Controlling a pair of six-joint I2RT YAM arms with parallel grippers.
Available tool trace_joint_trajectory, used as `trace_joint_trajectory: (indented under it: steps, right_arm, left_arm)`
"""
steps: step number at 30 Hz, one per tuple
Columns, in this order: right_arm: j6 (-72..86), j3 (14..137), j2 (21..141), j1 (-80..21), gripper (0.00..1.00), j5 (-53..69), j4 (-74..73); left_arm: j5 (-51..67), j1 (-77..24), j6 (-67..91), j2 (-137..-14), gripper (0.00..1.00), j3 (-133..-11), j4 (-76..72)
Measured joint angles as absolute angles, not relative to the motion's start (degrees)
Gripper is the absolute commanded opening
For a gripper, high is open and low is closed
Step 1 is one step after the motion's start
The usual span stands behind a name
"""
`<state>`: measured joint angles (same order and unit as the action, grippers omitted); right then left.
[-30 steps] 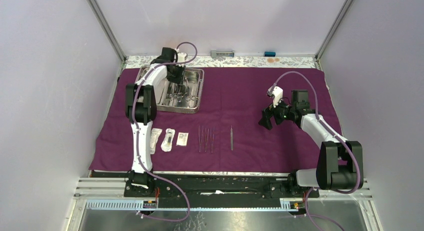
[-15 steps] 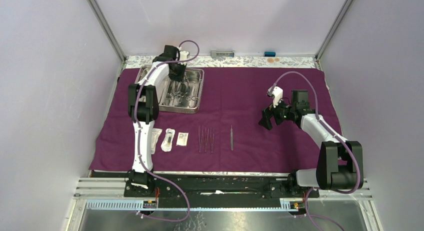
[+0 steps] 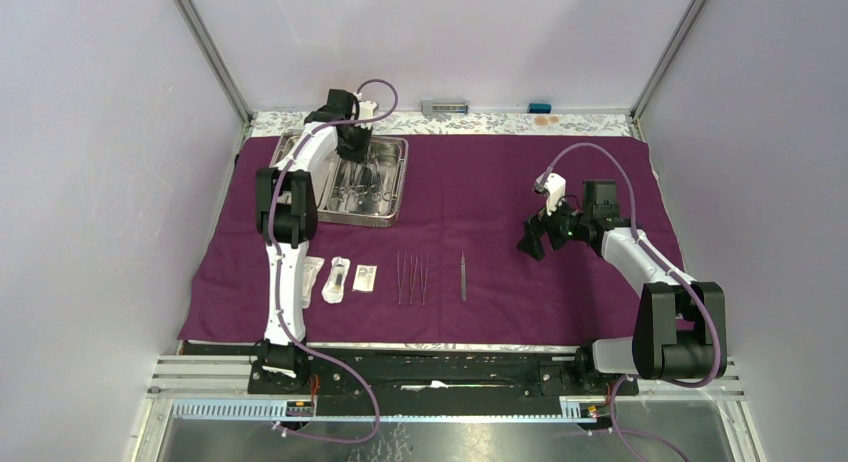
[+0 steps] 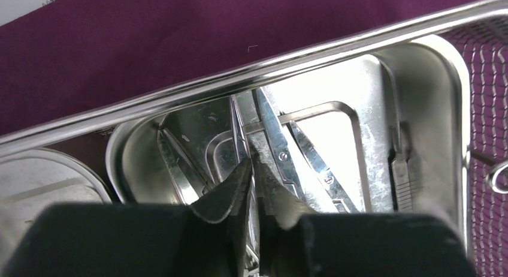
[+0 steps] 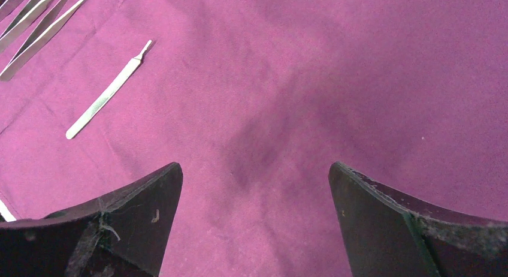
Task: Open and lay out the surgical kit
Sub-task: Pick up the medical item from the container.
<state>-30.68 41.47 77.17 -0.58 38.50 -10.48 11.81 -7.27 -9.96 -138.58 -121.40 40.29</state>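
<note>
Left gripper (image 4: 254, 176) is down in the steel tray (image 3: 403, 182) at the far-left corner of the cloth (image 3: 560, 172), jaws pinched on a thin steel instrument (image 4: 235, 124), probably the next piece to lay out. Right gripper (image 5: 254, 169) hangs wide open and empty over bare cloth, right of the tweezers (image 3: 411, 279) and scalpel handle (image 3: 463, 275) near its front edge.

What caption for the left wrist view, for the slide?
Left gripper closed on a thin steel instrument inside the steel tray, purple cloth beyond its rim.

Glossy, scuffed steel tray (image 4: 419, 67); matt purple cloth (image 5: 299, 79); fingers (image 5: 144, 205) perhaps matt black plastic.
</note>
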Motion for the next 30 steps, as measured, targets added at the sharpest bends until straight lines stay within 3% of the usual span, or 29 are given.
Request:
trace_joint_trajectory:
  steps: [7,20,30]
  right_arm:
    - [-30.68,41.47,77.17,-0.58,0.99,38.5,-10.48]
    - [-30.74,41.47,77.17,-0.58,0.99,38.5,-10.5]
    - [-30.79,41.47,77.17,-0.58,0.99,38.5,-10.52]
  left_arm:
    - [11.46,-7.29,-9.23,-138.63,0.33,-122.72,40.62]
    - [10.5,-7.29,-9.19,-138.67,0.36,-120.33,39.13]
    - [9.8,-7.29,-9.06,-142.15,0.36,-125.64,39.18]
